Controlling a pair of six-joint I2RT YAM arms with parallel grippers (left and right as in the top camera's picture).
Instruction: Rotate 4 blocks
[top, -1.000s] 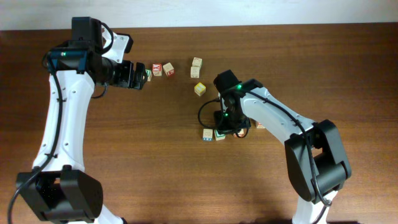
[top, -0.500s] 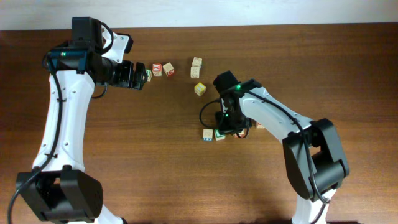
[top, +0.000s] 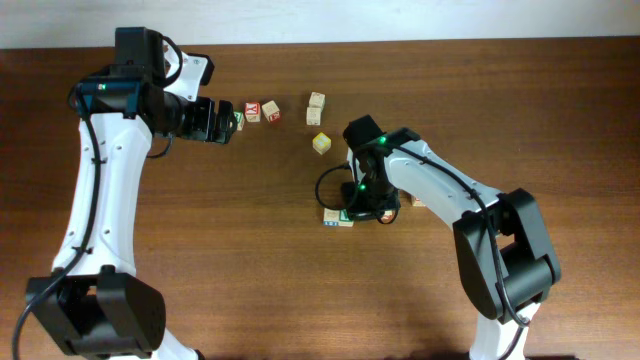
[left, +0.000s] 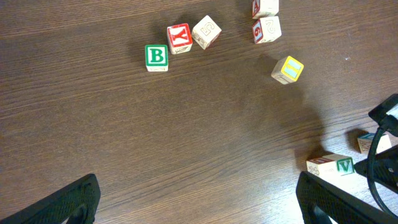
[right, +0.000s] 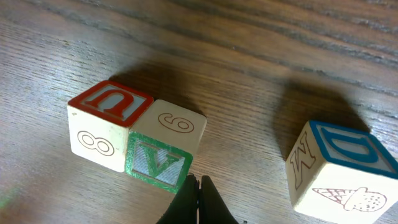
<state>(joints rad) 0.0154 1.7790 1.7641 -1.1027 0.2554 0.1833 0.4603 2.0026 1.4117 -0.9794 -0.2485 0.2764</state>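
Right gripper (right: 198, 188) pinched together, holding nothing; closed tips act as poker at near corner of green V block (right: 163, 151), contact or hairline gap, can't tell. Off-centre push there should twist it, my read. V block flush against red U block (right: 109, 120), so pair likely swings together. Blue D block (right: 339, 163) apart to one side. Fourth red block not identifiable. Left gripper (top: 226, 120) fingers spread wide, empty, parked near green B cube (left: 156, 56), clear of the work. Risk: tips slip off corner

Wooden table (left: 155, 143) bears scattered alphabet cubes (left: 156, 56); green V cube (right: 158, 163) touches a red-topped cube (right: 106, 124).
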